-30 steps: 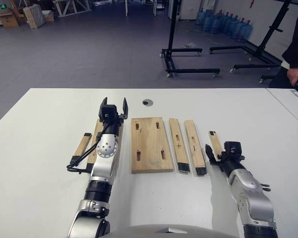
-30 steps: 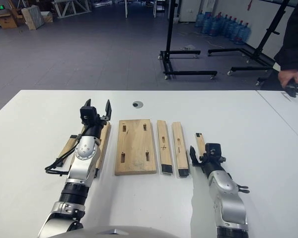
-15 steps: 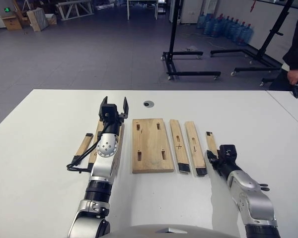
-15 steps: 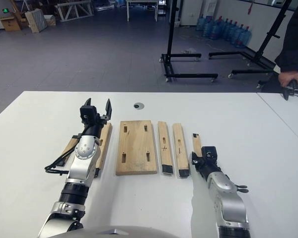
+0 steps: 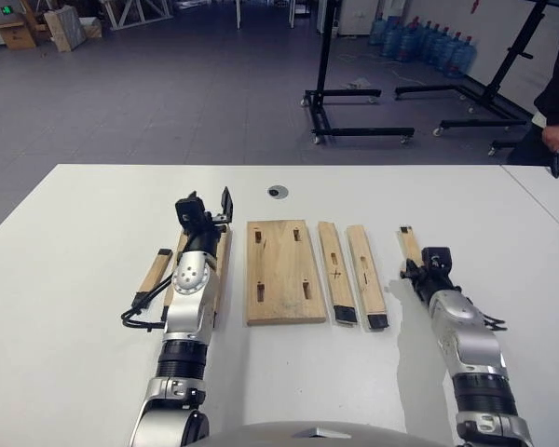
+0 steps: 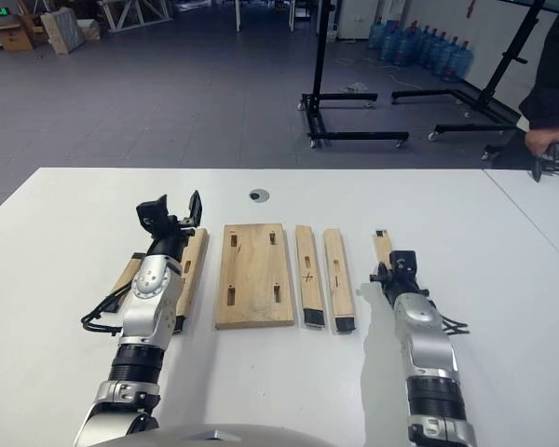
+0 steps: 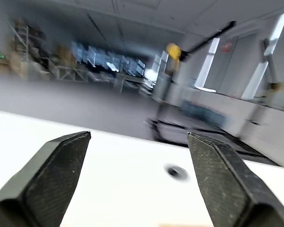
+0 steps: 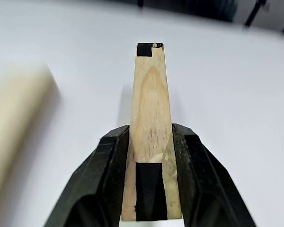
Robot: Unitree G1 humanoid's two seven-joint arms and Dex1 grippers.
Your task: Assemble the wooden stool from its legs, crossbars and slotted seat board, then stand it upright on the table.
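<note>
On the worktop [image 5: 74, 233], one slotted seat board [image 5: 281, 272] lies flat with two legs [image 5: 334, 270] at its 3 o'clock; beyond them the right pincer [image 8: 150, 137] clamps one crossbar [image 8: 150, 90], long axis 12-to-6, while the left pincer [image 7: 138, 137] gapes empty at the board's 9 o'clock, over at least two more wooden pieces [image 5: 155, 270].

Right gripper [image 5: 417, 268], clamped on short crossbar [image 5: 408, 242], has moved up-frame and slightly right in the head views, carrying the bar away from the leg pieces. Left gripper [image 5: 207, 204], fingers apart, has twisted leftward.
</note>
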